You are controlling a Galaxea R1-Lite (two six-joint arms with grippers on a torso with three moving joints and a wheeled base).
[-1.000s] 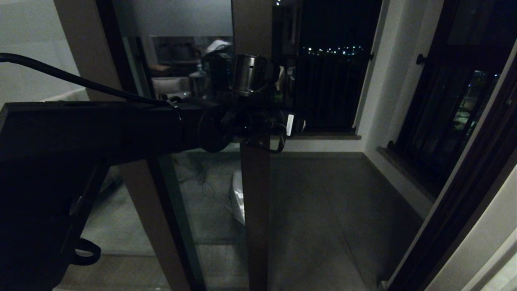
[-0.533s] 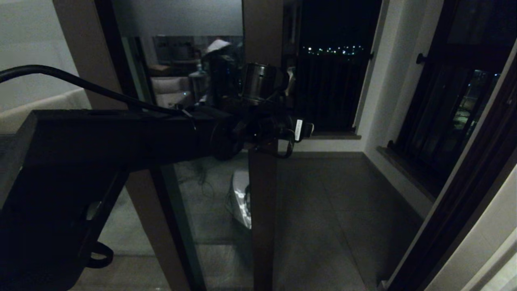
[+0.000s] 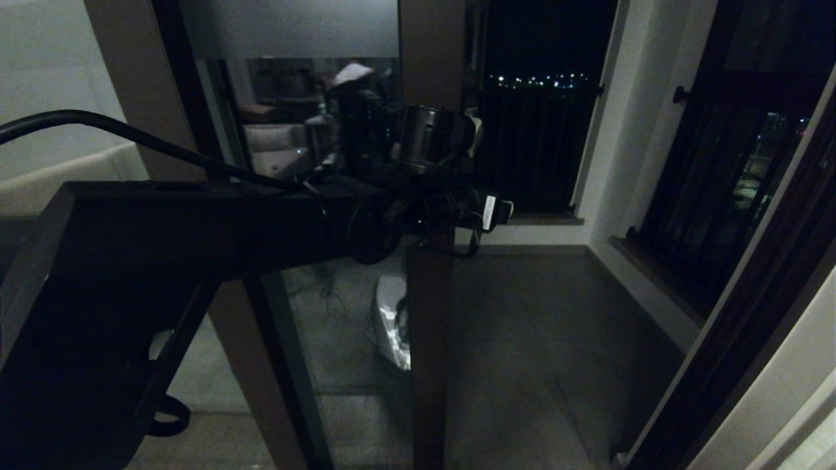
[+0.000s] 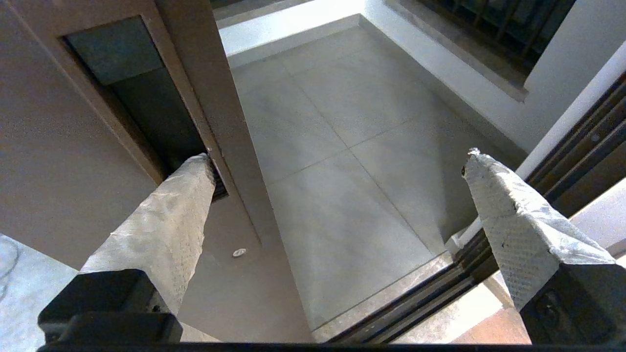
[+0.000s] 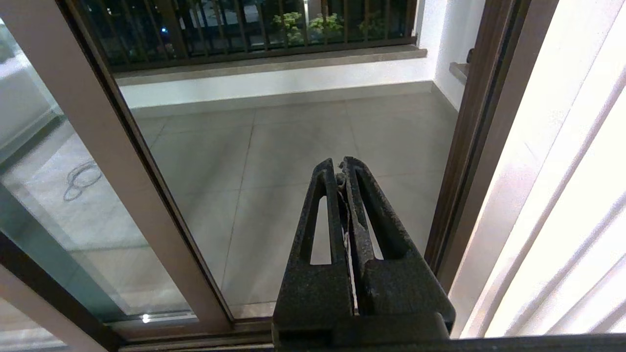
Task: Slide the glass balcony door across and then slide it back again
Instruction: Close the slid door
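The glass balcony door has a dark brown stile and a frosted band at its top. It stands partway across the doorway. My left arm reaches across to the stile at mid height, its wrist against it. My left gripper is open. One of its fingers has its tip inside the recessed handle slot, and the other finger hangs over the open doorway. My right gripper is shut and empty, held low and pointing at the balcony floor, to the right of the door stile.
The unmoving brown frame stands at the left. The dark door jamb borders the gap on the right, and the floor track runs below. Beyond are the tiled balcony floor, the railing and the barred side window.
The door stile and my left arm have moved to the right together, and the open gap to the jamb has narrowed.
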